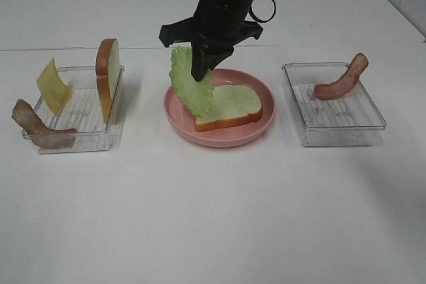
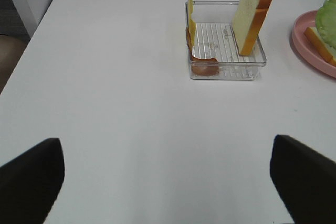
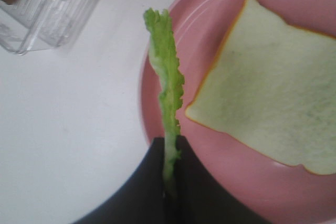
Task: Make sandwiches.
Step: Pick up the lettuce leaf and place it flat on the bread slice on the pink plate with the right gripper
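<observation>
My right gripper [image 1: 202, 71] reaches across the middle and is shut on the edge of the green lettuce leaf [image 1: 190, 88], which hangs edge-down over the left rim of the pink plate [image 1: 219, 139]. The right wrist view shows the lettuce [image 3: 167, 87] pinched in the gripper [image 3: 169, 182], beside a bread slice [image 3: 268, 103] lying flat on the plate [image 3: 210, 3]. That bread slice [image 1: 233, 104] is bare. My left gripper [image 2: 168, 182] stands open over bare table, short of the left tray [image 2: 226, 72]. The exterior view does not show it.
The left clear tray [image 1: 80, 108] holds an upright bread slice [image 1: 108, 74], a yellow cheese square [image 1: 53, 88] and a bacon strip [image 1: 36, 128]. The right clear tray [image 1: 333, 128] holds another bacon strip [image 1: 343, 81] leaning on its far wall.
</observation>
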Robot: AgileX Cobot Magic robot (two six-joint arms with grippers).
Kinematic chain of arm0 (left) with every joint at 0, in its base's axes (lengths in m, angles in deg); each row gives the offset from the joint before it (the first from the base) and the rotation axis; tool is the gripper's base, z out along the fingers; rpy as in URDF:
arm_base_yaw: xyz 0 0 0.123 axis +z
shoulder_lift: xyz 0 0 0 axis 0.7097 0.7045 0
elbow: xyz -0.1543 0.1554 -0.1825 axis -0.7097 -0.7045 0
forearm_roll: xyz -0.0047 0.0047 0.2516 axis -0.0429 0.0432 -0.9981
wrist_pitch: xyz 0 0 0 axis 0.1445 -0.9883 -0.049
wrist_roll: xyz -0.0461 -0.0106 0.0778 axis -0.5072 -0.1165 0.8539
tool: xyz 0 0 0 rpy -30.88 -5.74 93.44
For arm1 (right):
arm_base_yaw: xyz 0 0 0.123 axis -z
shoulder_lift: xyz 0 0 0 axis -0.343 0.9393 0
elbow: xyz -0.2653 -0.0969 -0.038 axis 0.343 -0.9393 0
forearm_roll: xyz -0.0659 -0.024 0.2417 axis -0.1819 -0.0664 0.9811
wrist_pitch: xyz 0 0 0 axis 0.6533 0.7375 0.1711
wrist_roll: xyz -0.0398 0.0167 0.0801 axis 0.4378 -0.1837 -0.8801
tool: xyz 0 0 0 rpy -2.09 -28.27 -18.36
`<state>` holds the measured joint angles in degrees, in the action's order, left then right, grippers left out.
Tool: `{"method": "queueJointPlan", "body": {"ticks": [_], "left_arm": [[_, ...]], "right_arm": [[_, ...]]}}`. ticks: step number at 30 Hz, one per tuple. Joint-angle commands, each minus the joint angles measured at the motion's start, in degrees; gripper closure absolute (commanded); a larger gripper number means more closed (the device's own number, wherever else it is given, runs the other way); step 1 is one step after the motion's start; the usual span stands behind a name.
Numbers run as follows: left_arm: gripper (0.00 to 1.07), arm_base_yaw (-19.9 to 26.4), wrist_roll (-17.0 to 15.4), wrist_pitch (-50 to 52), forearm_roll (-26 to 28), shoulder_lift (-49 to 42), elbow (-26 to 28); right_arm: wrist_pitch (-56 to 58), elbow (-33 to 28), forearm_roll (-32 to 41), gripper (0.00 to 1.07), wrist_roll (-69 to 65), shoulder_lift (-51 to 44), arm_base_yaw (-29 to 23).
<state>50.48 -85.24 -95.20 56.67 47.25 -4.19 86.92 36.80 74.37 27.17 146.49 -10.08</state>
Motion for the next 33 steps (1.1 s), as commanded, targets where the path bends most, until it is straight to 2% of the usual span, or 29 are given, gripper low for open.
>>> {"method": "queueJointPlan", "body": {"ticks": [1, 11, 25, 27, 28, 29, 30, 31, 32, 33], "left_arm": [[0.06, 0.1, 0.0, 0.3, 0.4, -0.5, -0.2], [0.06, 0.1, 0.0, 0.3, 0.4, -0.5, -0.2], [0.06, 0.1, 0.0, 0.3, 0.4, -0.5, -0.2], [0.06, 0.1, 0.0, 0.3, 0.4, -0.5, -0.2], [0.06, 0.1, 0.0, 0.3, 0.4, -0.5, -0.2], [0.06, 0.1, 0.0, 0.3, 0.4, -0.5, -0.2], [0.06, 0.1, 0.0, 0.3, 0.4, -0.5, -0.2], [0.06, 0.1, 0.0, 0.3, 0.4, -0.5, -0.2], [0.06, 0.1, 0.0, 0.3, 0.4, -0.5, -0.2], [0.06, 0.1, 0.0, 0.3, 0.4, -0.5, -0.2]], "right_arm": [[-1.2, 0.3, -2.8, 1.07, 0.7, 1.5, 0.4], [-3.3, 0.3, -15.7, 1.07, -6.1, 4.8, 2.8], [-3.3, 0.3, -14.0, 1.07, -7.3, 4.8, 2.9], [-3.3, 0.3, -14.0, 0.94, -7.3, 4.9, 2.9], [-3.3, 0.3, -14.0, 0.94, -7.3, 4.9, 2.9], [-3.2, 0.3, -14.0, 0.70, -7.2, 4.9, 2.9], [-3.2, 0.3, -14.0, 0.70, -7.2, 4.9, 2.9], [-3.0, 0.3, -14.2, 0.42, -6.4, 4.9, 2.9], [-3.0, 0.3, -14.2, 0.31, -6.0, 4.9, 2.9], [-3.0, 0.3, -14.2, 0.31, -6.0, 4.9, 2.9]]}}
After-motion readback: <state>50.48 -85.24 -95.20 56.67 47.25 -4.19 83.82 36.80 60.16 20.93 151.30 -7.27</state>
